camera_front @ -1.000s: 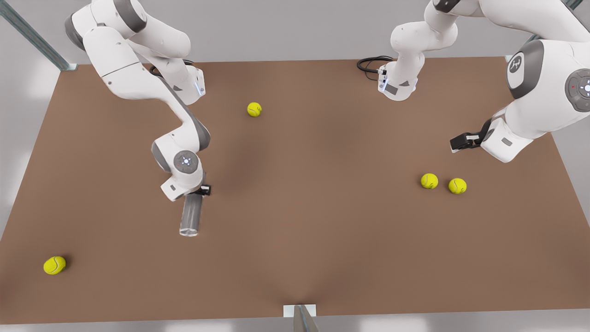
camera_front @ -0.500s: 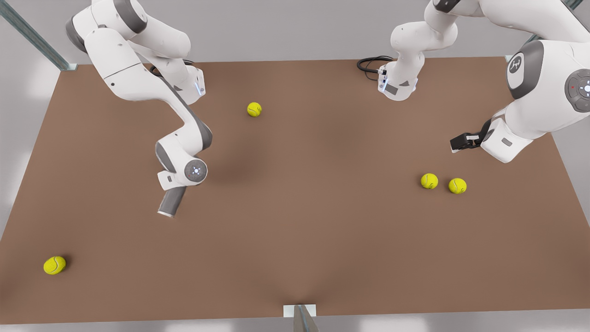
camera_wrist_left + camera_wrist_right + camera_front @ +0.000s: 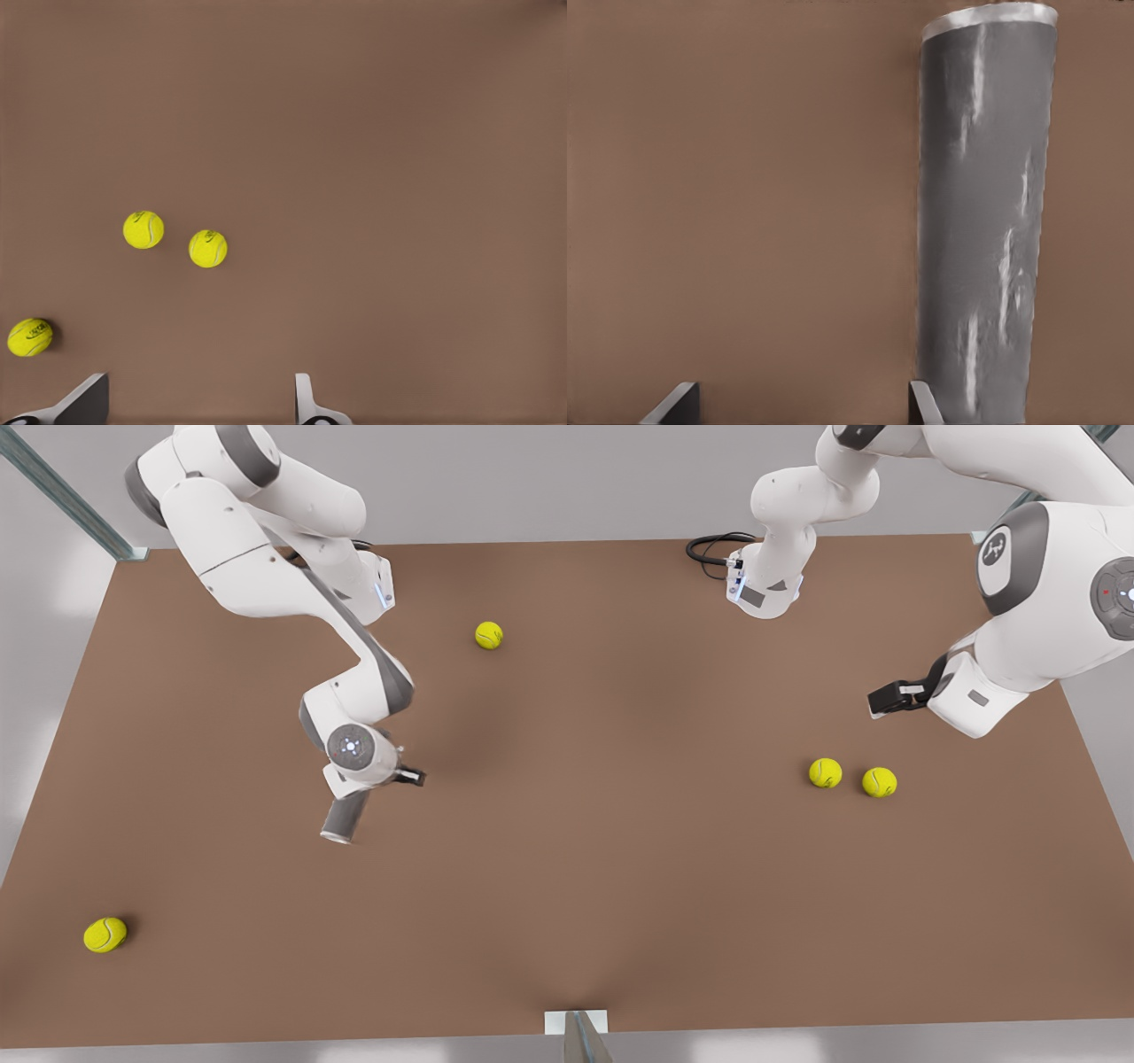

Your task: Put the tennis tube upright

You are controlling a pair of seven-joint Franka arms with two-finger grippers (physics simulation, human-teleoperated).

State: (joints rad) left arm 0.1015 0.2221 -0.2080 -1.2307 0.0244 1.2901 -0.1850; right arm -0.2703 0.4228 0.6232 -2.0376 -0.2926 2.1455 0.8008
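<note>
The tennis tube (image 3: pixel 344 817) is a grey cylinder with a silvery rim at its lower end in the front view. It looks short there, lying on its side and partly hidden, just under my right wrist at the front view's left. My right gripper (image 3: pixel 409 777) is open. In the right wrist view the tennis tube (image 3: pixel 983 221) lies outside the gap, against one fingertip (image 3: pixel 923 403) of my right gripper (image 3: pixel 799 407). My left gripper (image 3: pixel 886 699) waits open at the front view's right, and its wrist view shows the left gripper (image 3: pixel 195 407) open above the table, with three tennis balls in view.
The brown table (image 3: pixel 620 868) carries several yellow tennis balls: one at the back (image 3: pixel 488 635), a pair (image 3: pixel 825 772) (image 3: pixel 879 782) near the left gripper, one at the front left (image 3: pixel 104 934). The pair (image 3: pixel 143 229) (image 3: pixel 208 248) also appears below the left wrist. A black cable (image 3: pixel 709 547) lies at the back.
The tube looked long and pointed toward the front edge; it now lies further back and left, partly hidden by the right wrist, so it looks shorter. The right wrist turned and its fingers now stick out sideways.
</note>
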